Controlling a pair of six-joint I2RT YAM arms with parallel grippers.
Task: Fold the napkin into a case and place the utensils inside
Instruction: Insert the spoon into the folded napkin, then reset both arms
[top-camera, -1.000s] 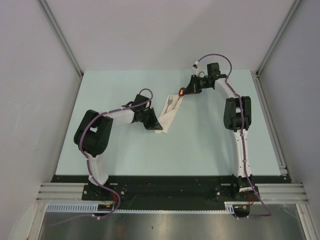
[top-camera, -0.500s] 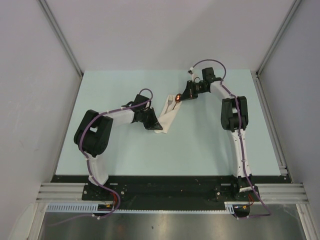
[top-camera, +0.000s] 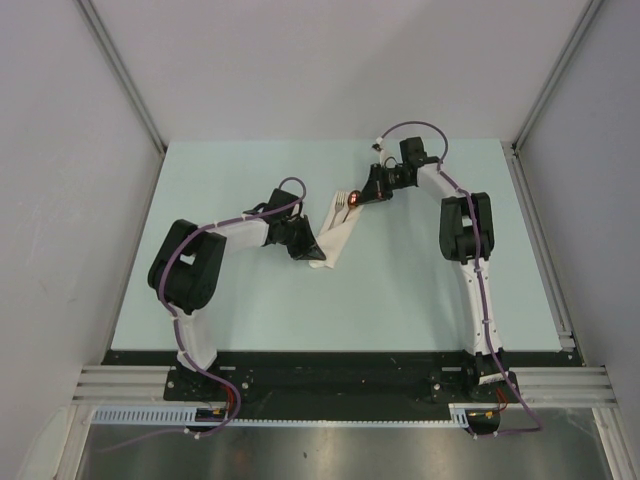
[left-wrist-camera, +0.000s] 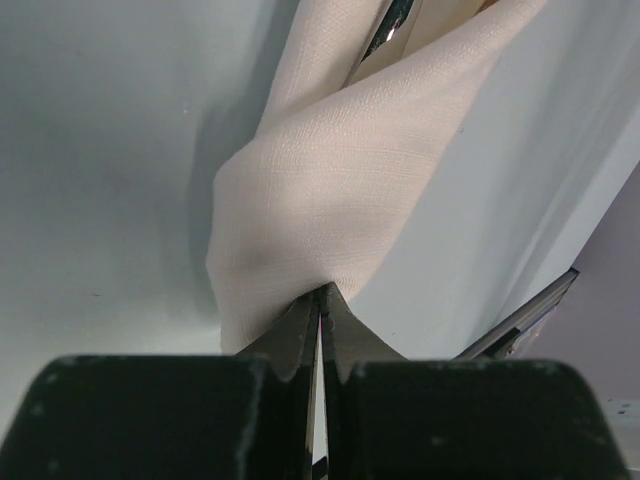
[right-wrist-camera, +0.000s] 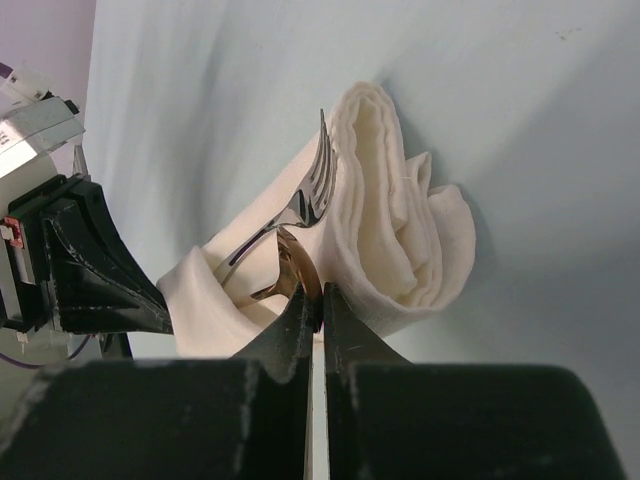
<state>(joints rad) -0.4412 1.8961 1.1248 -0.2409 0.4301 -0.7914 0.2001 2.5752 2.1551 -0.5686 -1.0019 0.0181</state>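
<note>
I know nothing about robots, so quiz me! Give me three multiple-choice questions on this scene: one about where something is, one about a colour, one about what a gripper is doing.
1. Where is the fork?
A) tucked in the folded napkin, tines sticking out
B) standing in a cup
C) down on the floor

2. What colour is the bowl of the spoon?
A) blue
B) copper-orange
C) black

3. What is the left gripper doing?
A) hanging wide open
B) holding a cup
C) shut on the napkin's end

Answers:
1 A: the right wrist view shows the tines poking out of the fold.
2 B: it gleams copper at the tips of the right gripper.
3 C: its own wrist view shows cloth pinched between closed jaws.
</note>
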